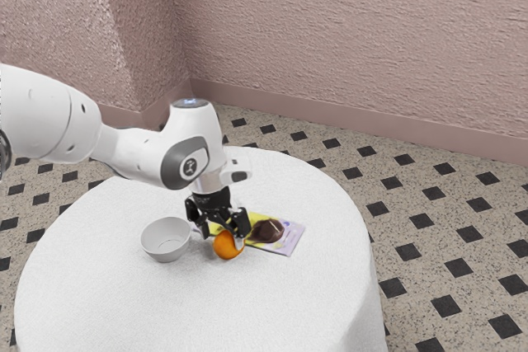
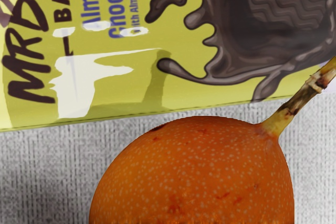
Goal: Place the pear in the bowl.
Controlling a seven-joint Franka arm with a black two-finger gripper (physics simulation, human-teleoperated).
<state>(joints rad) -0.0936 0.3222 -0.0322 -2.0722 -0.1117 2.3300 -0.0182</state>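
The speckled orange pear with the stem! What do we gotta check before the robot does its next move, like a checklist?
1. Pear in the bowl: not ok, outside it.
2. Round light-grey bowl upright: ok.
3. Bowl empty: ok.
4. Black gripper down at the pear: ok.
5. Pear gripped firmly: cannot tell.
6. Flat yellow-and-lilac chocolate packet outside the bowl: ok.

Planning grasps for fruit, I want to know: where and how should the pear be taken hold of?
I'd grip the pear around its rounded body, coming from above, with the fingers on opposite flanks, across the line of the stem. It lies on its side with the thin stem jutting sideways, so the broad body should hold better. The flat packet alongside should hardly obstruct.
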